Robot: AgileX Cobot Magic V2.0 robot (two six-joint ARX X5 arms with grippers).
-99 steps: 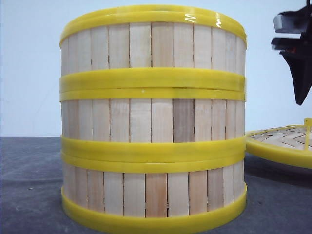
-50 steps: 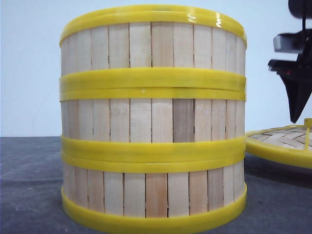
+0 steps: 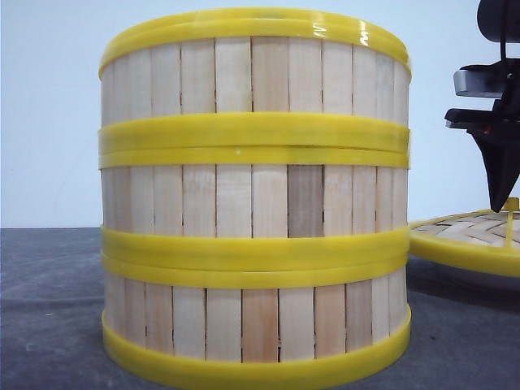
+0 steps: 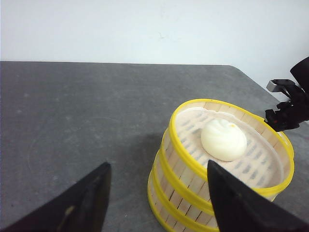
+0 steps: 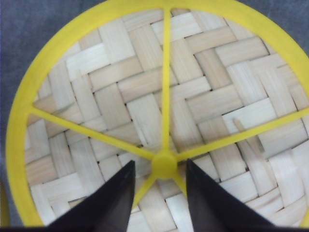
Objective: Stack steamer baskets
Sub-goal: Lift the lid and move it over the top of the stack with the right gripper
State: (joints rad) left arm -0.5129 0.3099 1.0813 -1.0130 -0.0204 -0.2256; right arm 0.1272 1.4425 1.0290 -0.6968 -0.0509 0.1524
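Now steamer baskets (image 3: 254, 199) stacked (three high)

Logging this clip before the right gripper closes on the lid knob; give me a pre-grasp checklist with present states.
1. Three steamer baskets stacked, rims aligned: ok.
2. Bun sits inside the top basket, below its rim: ok.
3. Right gripper open, fingers either side of the lid's knob: ok.
4. Woven lid lies flat beside the stack: ok.
5. Left gripper open, clear of the stack: ok.
6. Finger depth around knob: cannot tell.
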